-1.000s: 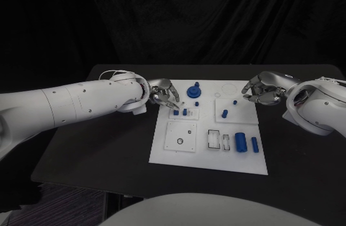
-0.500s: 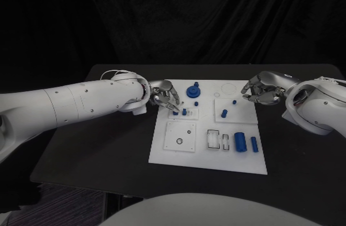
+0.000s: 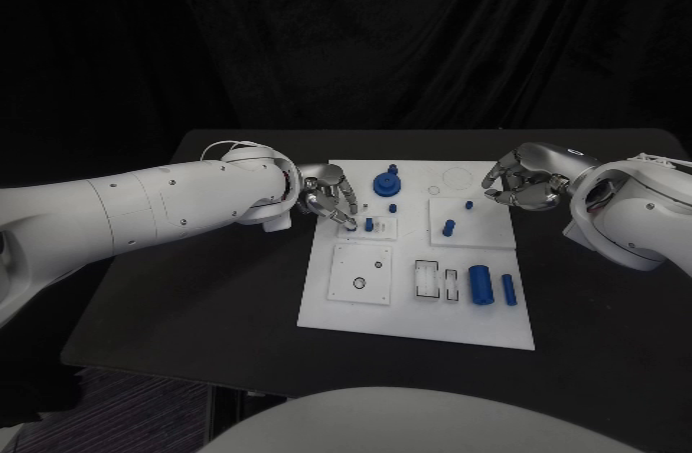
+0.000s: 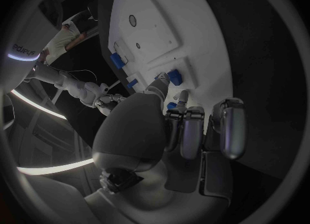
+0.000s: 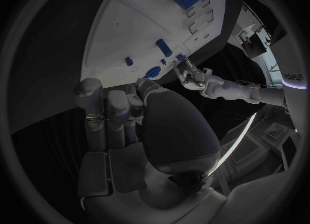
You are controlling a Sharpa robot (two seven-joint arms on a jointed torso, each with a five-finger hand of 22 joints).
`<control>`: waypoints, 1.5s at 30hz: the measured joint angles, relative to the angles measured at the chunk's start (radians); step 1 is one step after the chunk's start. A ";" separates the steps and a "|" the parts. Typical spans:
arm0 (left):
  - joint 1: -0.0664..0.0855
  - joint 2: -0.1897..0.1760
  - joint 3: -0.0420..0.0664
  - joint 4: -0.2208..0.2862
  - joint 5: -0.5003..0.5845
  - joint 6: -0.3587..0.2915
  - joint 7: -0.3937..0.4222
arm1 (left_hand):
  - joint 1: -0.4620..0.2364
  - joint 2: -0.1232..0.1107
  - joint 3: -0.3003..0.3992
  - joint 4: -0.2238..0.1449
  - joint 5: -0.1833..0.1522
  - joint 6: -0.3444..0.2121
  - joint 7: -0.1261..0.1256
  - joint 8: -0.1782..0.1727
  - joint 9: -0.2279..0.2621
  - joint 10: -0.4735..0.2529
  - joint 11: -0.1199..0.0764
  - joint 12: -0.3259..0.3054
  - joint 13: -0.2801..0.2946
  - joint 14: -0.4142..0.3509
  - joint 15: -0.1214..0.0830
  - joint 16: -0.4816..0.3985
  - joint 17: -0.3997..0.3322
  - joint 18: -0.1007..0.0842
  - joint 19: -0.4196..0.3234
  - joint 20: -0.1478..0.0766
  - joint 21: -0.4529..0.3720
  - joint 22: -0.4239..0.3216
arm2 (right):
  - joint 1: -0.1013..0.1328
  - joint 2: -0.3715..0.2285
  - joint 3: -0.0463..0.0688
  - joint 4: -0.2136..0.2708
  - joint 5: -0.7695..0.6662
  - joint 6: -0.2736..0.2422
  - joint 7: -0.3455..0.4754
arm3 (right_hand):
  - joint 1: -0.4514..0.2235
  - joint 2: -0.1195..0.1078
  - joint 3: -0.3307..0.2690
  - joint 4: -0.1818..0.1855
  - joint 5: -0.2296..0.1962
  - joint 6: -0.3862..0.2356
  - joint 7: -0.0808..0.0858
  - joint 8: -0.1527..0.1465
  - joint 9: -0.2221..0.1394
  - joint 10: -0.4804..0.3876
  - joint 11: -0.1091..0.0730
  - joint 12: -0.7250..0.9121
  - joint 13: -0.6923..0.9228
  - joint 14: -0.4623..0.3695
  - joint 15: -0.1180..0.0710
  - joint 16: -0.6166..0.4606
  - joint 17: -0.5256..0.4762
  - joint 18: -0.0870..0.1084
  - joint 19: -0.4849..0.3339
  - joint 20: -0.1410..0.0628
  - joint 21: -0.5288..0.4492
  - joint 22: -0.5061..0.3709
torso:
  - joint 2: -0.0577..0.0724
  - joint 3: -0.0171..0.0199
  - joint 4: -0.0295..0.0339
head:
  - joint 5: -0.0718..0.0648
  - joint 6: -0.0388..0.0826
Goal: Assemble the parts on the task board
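Over the flat white task board [image 3: 418,308], at ten o'clock, the left hand [image 3: 329,197] is at a small blue peg [image 4: 174,77]. At two o'clock, the right hand [image 3: 522,184] hovers, fingers curled, holding nothing.

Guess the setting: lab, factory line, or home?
Most likely a robotics lab or test bench: a black table against a dark backdrop, a white task board with small blue parts, and nothing domestic in view.

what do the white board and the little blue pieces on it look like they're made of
The board looks like matte white plastic: flat, even, without glare, though painted metal is possible. The blue pieces look like solid-coloured plastic with a dull sheen; the big round one has a moulded look.
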 measured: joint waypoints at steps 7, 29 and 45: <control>-0.005 0.002 0.002 -0.007 0.000 0.006 -0.001 | 0.009 0.009 0.006 -0.012 0.012 0.000 0.000 0.000 -0.017 0.000 0.000 0.000 0.000 0.000 0.000 0.000 0.000 0.000 0.000 0.000 0.000 0.000 | 0.000 0.001 0.000 -0.001 0.000 0.002 0.000 | 0.000 0.000 0.000 0.000 0.000 0.000 0.000 0.000 0.000 0.000 0.000 0.000 0.000 0.000 0.000 0.000 0.000 0.000 0.000 0.000 0.000 0.000 | -0.001 0.0000 0.0001 | -0.002 0.000; -0.025 0.006 0.010 -0.020 0.009 -0.026 0.018 | 0.032 0.032 0.021 -0.037 0.054 0.026 0.003 0.004 -0.030 -0.001 0.006 0.000 0.000 -0.002 0.006 0.000 0.000 0.000 0.000 0.000 0.000 0.000 | 0.000 0.002 0.000 -0.002 0.005 0.017 -0.001 | 0.000 0.000 0.003 -0.003 0.000 0.000 0.000 0.000 0.000 0.000 0.000 0.000 -0.003 0.000 0.000 0.000 -0.001 0.000 0.000 0.000 0.000 0.000 | -0.001 0.0002 -0.0006 | 0.000 0.000; -0.030 0.005 0.010 -0.020 0.012 -0.048 0.016 | 0.044 0.053 0.046 -0.051 0.074 0.127 -0.002 0.008 -0.118 0.003 0.010 0.000 0.001 0.000 0.007 0.000 0.000 0.000 0.002 0.009 0.004 0.000 | -0.001 0.004 0.000 -0.005 0.010 0.025 -0.001 | 0.000 0.000 0.003 -0.003 0.000 0.000 0.000 0.000 0.000 0.000 0.000 0.000 -0.004 0.000 0.000 0.000 -0.003 0.000 0.000 0.000 0.000 0.000 | -0.001 0.0001 0.0003 | 0.003 0.000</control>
